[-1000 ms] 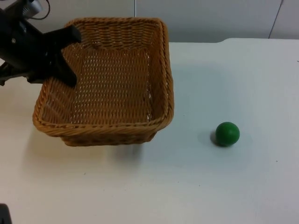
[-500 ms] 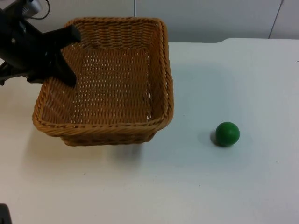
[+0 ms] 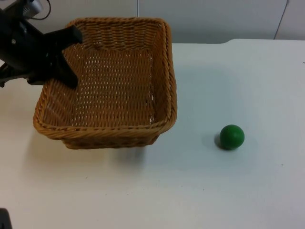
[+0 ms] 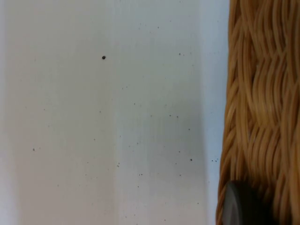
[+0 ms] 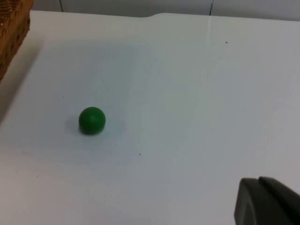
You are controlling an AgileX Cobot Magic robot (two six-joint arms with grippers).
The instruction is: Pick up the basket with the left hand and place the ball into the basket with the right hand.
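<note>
The woven wicker basket (image 3: 119,129) is held up above the left of the table in the top view, its near side casting a shadow below it. My left gripper (image 3: 70,57) is at the basket's left rim, shut on it, with one finger (image 3: 66,76) inside the basket. In the left wrist view a black fingertip (image 4: 241,206) presses against the basket's wall (image 4: 260,103). The green ball (image 3: 232,137) lies on the table to the right of the basket, apart from it. In the right wrist view the ball (image 5: 92,120) lies well ahead of my right gripper (image 5: 265,201), which waits.
The white table (image 3: 214,191) ends at the grey partition wall (image 3: 214,19) behind the basket. A corner of the basket (image 5: 11,28) shows in the right wrist view, left of the ball.
</note>
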